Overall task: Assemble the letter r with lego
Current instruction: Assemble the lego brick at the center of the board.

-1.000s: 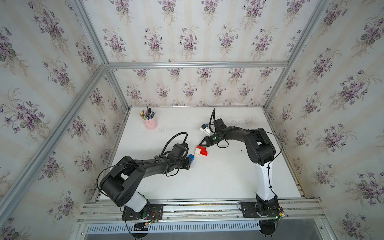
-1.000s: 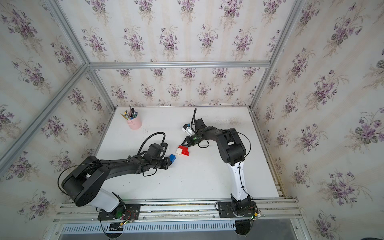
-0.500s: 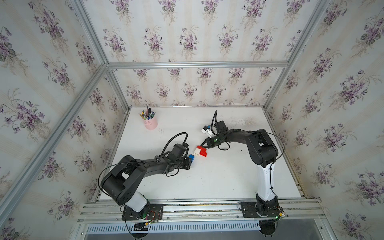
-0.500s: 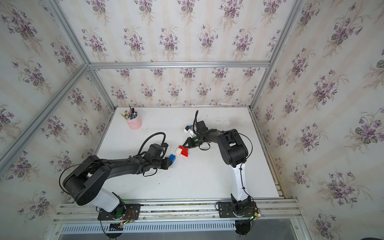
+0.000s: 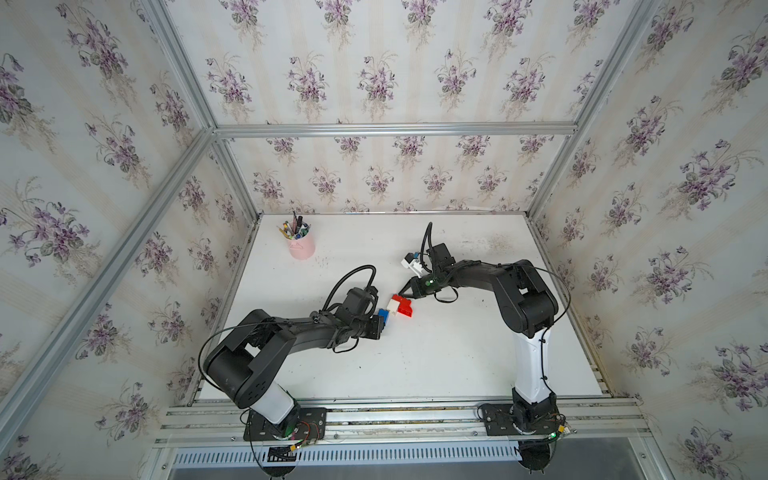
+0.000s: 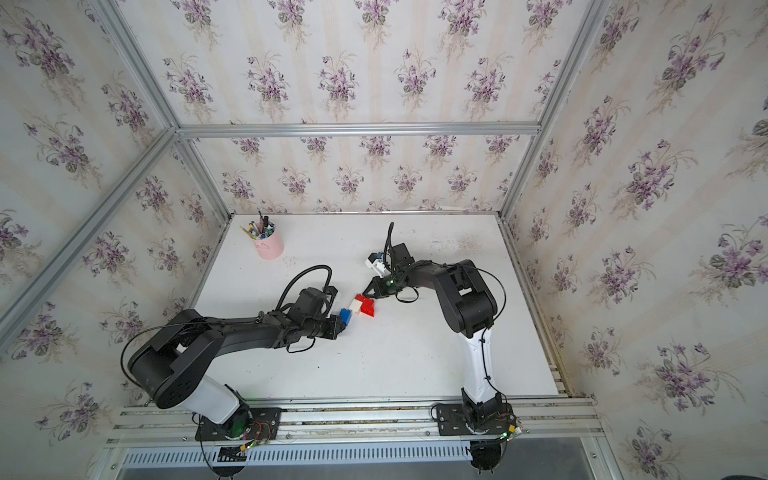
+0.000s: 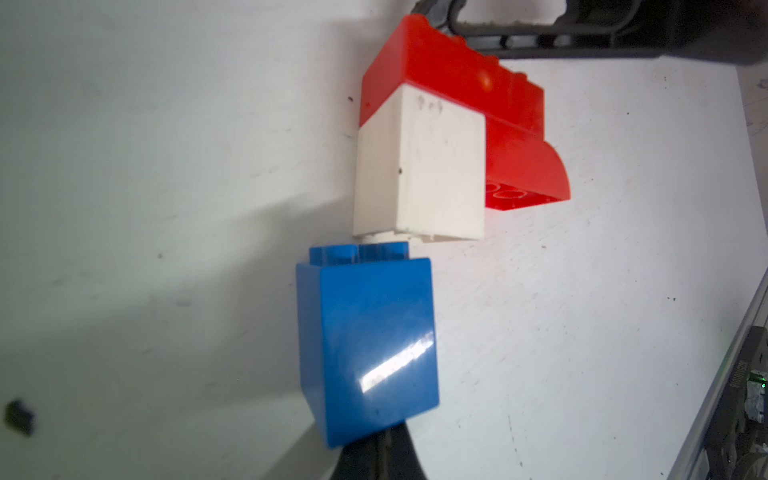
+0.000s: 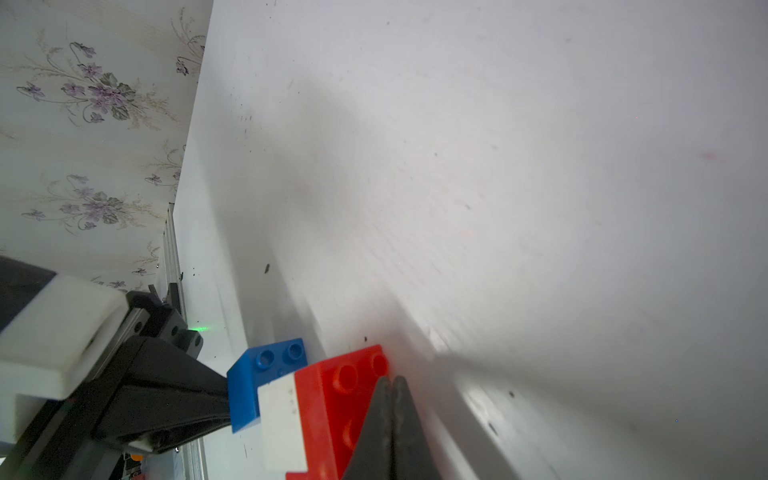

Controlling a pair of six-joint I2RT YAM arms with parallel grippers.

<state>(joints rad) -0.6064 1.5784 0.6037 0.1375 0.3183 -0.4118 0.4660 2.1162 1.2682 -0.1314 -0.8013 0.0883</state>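
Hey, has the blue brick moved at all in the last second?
No. In both top views the blue brick lies where it did, at the same offset from the pink pen cup.

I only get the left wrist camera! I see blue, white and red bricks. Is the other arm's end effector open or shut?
Observer: Shut. In the right wrist view, the right end effector has its tips together, lying against the studded face of the red brick.
Operator: Is anything else on the table?
Observer: Yes. A pink cup full of pens stands at the table's far corner, on the robot's left.
Operator: Where on the table are my bricks?
Observer: In both top views, the blue brick and the others lie mid-table, between the two arms.
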